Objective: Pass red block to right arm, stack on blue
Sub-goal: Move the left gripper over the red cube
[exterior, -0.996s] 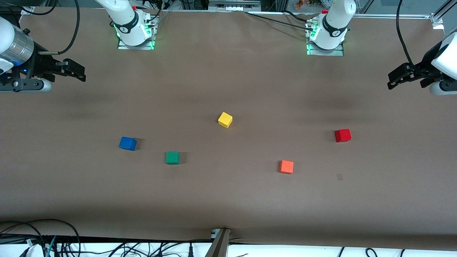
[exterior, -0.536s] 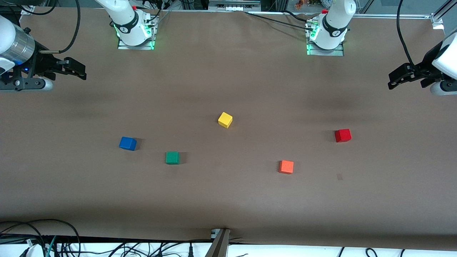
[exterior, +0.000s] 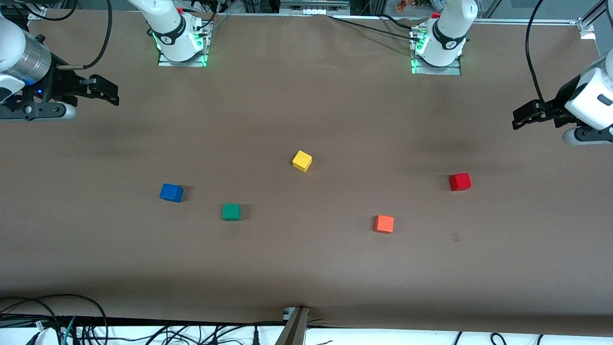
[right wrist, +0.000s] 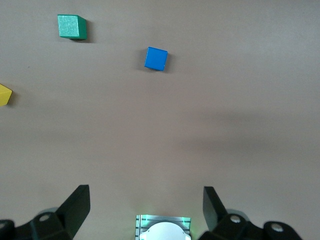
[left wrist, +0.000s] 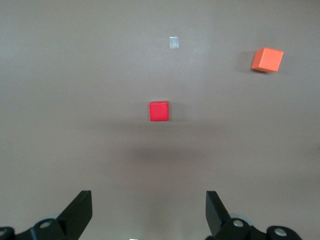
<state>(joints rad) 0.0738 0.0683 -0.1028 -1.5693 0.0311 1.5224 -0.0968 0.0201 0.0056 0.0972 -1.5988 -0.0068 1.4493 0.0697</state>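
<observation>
the brown bench (exterior: 306, 268) spreads wide under both my arms, with five small cubes scattered across its middle and nothing stacked on anything.

my right arm (exterior: 19, 57) hangs at its own end of the bench. my right tool (exterior: 112, 93) is up in the air over bare brown surface there, fingers spread wide apart and holding nothing; in the right wrist view the two black fingertips (right wrist: 75, 205) stand well apart with only the bench between them. my left tool (exterior: 519, 117) hangs over bare surface at the left arm's end, also spread wide and empty, and the left wrist view shows its fingertips (left wrist: 80, 207) far apart with nothing clamped.

the red block (exterior: 459, 182) sits flat on the bench toward the left arm's end, well apart from every other cube, and nearer to the front camera than the spot my left tool is over. in the left wrist view it lies squarely between the lines of the two fingers, with no contact.

the blue (exterior: 171, 192) rests toward the right arm's end, turned slightly, with its top bare. the green cube (exterior: 231, 211) is near it, a little closer to the front camera. the yellow cube (exterior: 302, 161) sits about mid-bench, farther from the camera than the rest. the orange cube (exterior: 384, 224) lies nearest the camera, between the green cube and the red block. a small pale tape square (exterior: 455, 237) is stuck to the bench near the red block.
</observation>
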